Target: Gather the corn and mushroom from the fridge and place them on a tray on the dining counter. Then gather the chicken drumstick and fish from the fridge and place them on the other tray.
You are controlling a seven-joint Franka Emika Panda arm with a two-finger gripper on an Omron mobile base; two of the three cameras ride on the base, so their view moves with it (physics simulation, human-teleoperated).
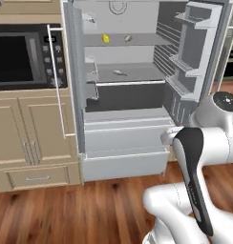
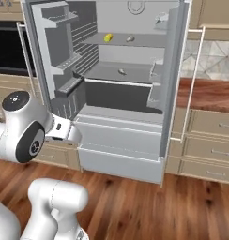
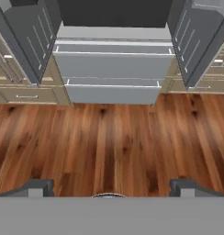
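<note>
Facing corn [image 1: 105, 38] — end effector [image 3: 112, 187] well below

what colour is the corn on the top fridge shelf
Yellow; the corn shows best in the left base view.

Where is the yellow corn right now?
The corn sits on the fridge's upper shelf, left of a small grey item, seen in both base views.

Black built-in microwave [image 1: 20, 57] left of the unit, beige cabinets [image 1: 32, 143] below it, drawer [image 1: 37, 178] at bottom. Wood plank floor [image 3: 114, 137]. Tiled backsplash [image 2: 215, 58] at right.
</note>
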